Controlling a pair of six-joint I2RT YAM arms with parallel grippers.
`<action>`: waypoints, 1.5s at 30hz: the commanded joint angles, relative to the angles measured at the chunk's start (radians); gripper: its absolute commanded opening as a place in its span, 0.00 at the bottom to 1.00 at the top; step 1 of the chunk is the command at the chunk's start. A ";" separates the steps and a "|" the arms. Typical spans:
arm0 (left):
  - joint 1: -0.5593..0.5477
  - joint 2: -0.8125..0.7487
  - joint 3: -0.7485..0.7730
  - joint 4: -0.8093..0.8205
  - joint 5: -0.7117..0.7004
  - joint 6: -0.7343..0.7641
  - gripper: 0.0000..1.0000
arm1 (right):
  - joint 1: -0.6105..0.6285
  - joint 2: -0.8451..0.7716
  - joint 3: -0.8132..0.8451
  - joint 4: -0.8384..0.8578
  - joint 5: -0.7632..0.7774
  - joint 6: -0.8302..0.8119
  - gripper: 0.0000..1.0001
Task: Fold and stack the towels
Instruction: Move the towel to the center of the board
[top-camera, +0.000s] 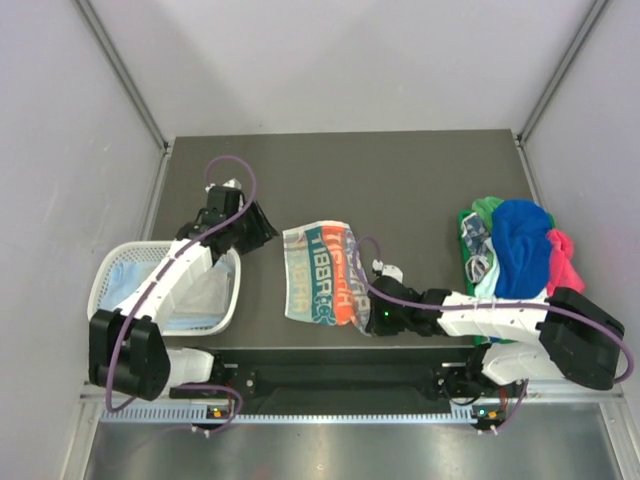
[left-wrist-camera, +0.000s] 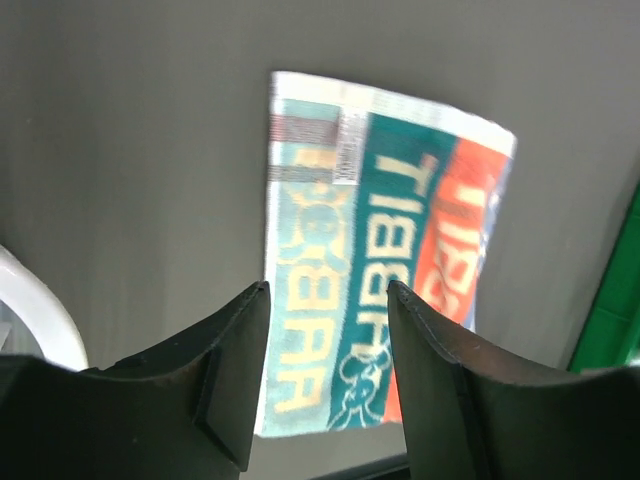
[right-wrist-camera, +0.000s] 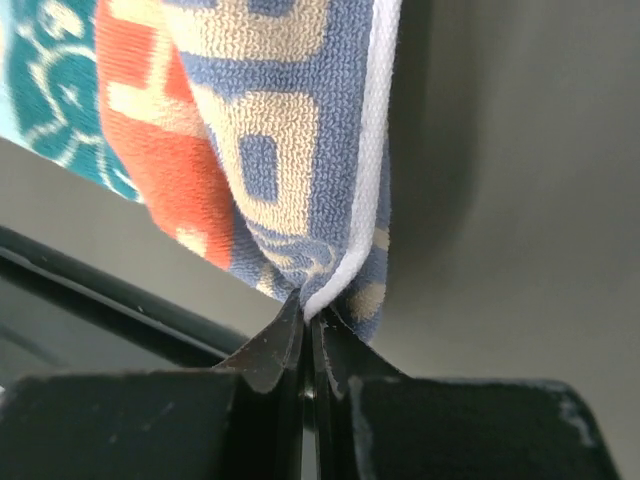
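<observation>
The right fingers (right-wrist-camera: 265, 350) are pressed together on an edge of the printed towel (top-camera: 318, 275), which lies in the middle of the surface (top-camera: 400, 180). The left fingers (left-wrist-camera: 230, 360) are spread and empty, near the basket (top-camera: 108, 275).

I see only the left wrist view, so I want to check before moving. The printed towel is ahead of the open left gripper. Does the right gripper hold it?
Observer: Yes. The right gripper is shut on the printed towel, pinching its white hem.
Operator: Where are the other towels?
Observer: A pile of towels sits at the right side of the table, with a royal blue one on top.
Operator: Is the basket empty?
Observer: No. The white basket holds a pale blue towel.
</observation>
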 joint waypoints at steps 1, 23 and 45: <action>-0.003 0.016 -0.057 0.101 -0.063 -0.052 0.55 | 0.051 -0.063 -0.024 -0.002 0.061 0.076 0.00; -0.047 0.585 0.268 0.107 -0.122 0.034 0.57 | -0.398 -0.029 0.267 0.034 0.012 -0.285 0.54; -0.093 0.565 0.304 0.032 -0.224 0.077 0.00 | -0.494 0.482 0.490 0.283 -0.160 -0.260 0.56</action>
